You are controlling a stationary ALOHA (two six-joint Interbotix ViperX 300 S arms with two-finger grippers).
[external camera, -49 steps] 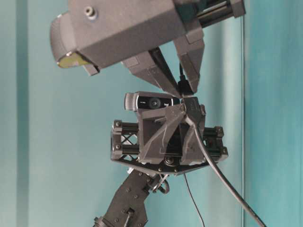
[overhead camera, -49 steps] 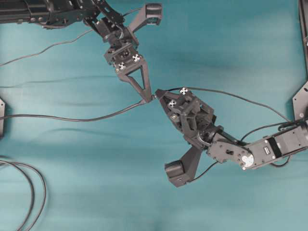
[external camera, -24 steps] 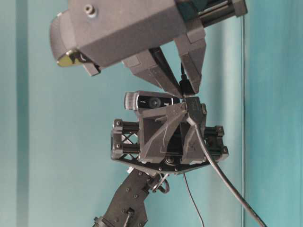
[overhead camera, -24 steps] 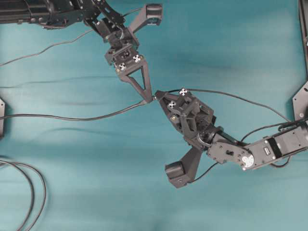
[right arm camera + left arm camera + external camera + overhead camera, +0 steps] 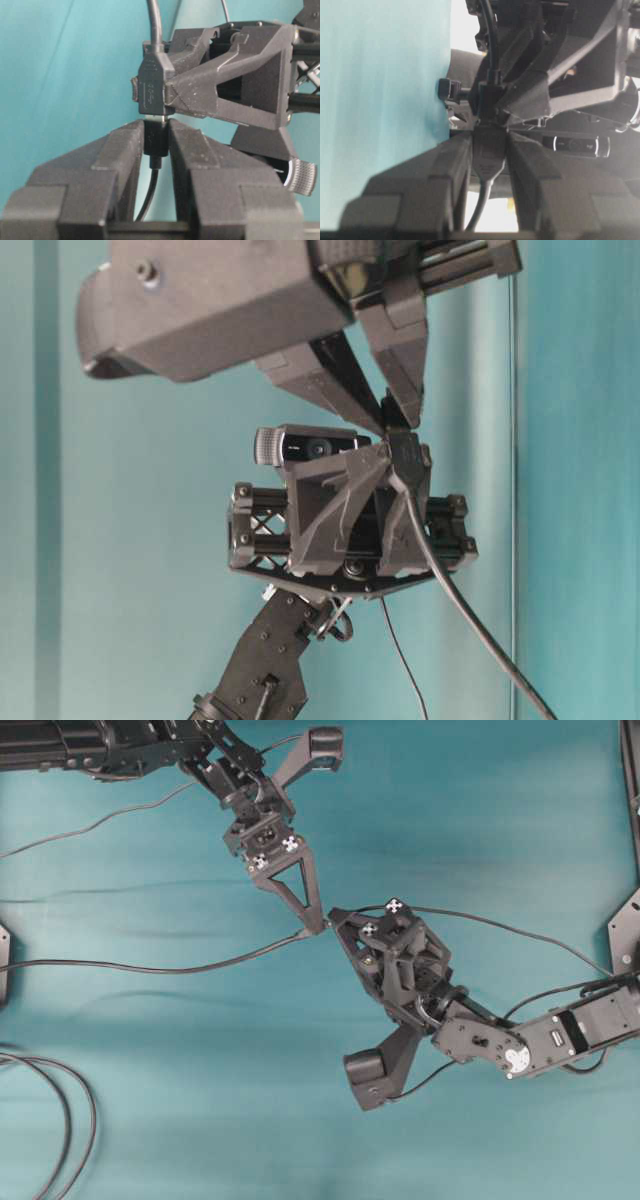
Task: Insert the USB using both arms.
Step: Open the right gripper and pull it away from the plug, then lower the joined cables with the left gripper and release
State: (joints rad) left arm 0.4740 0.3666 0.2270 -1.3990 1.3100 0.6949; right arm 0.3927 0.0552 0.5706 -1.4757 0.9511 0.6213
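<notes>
**USB plug seated in the socket between two grippers**

The USB (image 5: 156,137) sits between the right gripper (image 5: 156,134)'s fingertips, its tip pushed into the dark socket (image 5: 151,90) directly ahead. Whether the right gripper still pinches the plug cannot be told. The left gripper (image 5: 490,145) is clenched on the socket above the teal tabletop (image 5: 180,1070).

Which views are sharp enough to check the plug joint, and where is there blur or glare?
Right wrist view: plug and socket sharp. Left wrist view: near fingers soft, white glare behind. Table-level view: foreground camera box blurred. Overhead view: evenly lit, joint tiny.
</notes>
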